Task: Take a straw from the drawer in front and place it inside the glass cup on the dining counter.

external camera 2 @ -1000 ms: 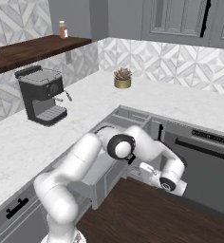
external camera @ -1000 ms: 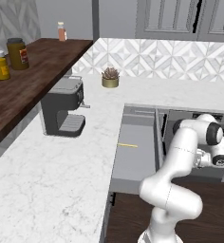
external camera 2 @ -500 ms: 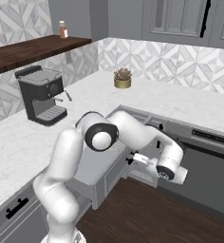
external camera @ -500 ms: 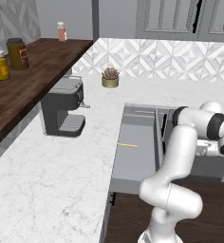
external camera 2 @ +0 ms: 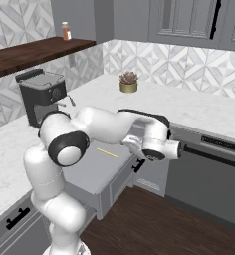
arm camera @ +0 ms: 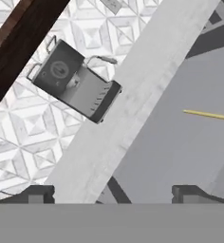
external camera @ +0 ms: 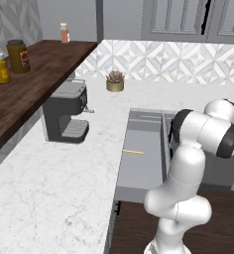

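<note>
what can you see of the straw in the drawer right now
The straw is a thin, straight yellow stick lying flat on the plain grey floor of the open drawer. It lies alone, crosswise in the drawer, nearer the counter side. Nothing else touches it; the open gripper is clear of it.

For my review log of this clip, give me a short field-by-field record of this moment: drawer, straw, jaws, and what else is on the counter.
drawer: the drawer is pulled out, grey inside showing
straw: the straw lies flat on the drawer floor, alone, not held
gripper: the gripper has its jaws open and empty, off to the side of the drawer, pointing across it toward the straw
counter items: coffee machine and small potted plant on the white counter
shelf: jars on the dark wooden shelf
task stage: straw not yet picked up
</note>
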You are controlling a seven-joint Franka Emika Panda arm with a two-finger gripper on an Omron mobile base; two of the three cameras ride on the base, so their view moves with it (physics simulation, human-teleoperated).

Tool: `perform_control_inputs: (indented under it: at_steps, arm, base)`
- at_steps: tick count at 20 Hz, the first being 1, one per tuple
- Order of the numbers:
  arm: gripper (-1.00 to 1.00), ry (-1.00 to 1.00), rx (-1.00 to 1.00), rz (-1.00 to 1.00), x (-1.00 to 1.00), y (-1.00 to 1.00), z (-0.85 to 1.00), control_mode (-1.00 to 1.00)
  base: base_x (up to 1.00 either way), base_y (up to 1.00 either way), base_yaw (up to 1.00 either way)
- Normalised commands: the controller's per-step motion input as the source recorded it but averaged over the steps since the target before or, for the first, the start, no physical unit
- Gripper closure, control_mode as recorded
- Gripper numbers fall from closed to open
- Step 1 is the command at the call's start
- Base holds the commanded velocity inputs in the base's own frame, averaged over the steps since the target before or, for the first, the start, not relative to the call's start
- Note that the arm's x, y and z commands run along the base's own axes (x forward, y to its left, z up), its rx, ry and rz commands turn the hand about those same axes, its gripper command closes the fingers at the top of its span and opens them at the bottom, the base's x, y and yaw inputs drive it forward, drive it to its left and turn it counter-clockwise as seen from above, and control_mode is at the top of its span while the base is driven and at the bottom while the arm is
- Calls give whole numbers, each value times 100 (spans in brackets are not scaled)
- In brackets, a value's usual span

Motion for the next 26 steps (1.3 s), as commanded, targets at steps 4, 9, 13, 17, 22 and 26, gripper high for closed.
perform_control_inputs:
  at_steps: [4, 9, 13, 17, 22, 26]
  arm:
    - [-100, 37, -20, -6, 51, 53, 10, -100]
    - [-100, 33, -26, -9, 44, 36, -8, -100]
    - [-100, 24, -31, -7, 35, 19, -35, -100]
    - [-100, 23, -27, -6, 28, 8, -56, -100]
    - [-100, 13, -20, -1, 20, 2, -46, -100]
    - [-100, 7, -13, 0, 21, 0, -51, -100]
  base:
    - [0, 0, 0]
    - [0, 0, 0]
    - [0, 0, 0]
    - [0, 0, 0]
    - [0, 0, 0]
    - [0, 0, 0]
